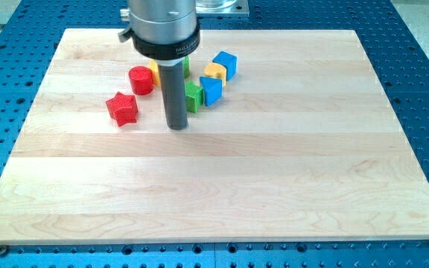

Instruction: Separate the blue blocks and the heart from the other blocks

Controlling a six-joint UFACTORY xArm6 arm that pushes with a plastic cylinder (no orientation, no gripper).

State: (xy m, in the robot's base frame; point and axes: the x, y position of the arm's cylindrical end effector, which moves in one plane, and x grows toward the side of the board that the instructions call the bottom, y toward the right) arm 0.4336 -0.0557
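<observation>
1. The blue blocks sat at the cluster's right edge: a blue cube (226, 64) at the top right, and a second blue block (211, 90) below it at about seven o'clock, its shape unclear.
2. The yellow heart (214, 71) lay between the two, touching or nearly touching both.
3. A green block (193, 97) pressed against the lower blue block at nine o'clock.
4. My tip (177, 126) rested on the board (289, 186) at about eight o'clock from the green block, just beside it; there were no jaws to report, only a plain rod.
5. Behind the rod, a yellow block (154, 73) and another green block (185, 65) were largely hidden.
6. A red cylinder (141, 80) and a red star (122, 109) lay well to nine o'clock of the rod.
7. In my judgement, the tip should have gone round to wedge between green and blue, then pushed toward three o'clock, so the blues and heart slid away together without dragging green along.
</observation>
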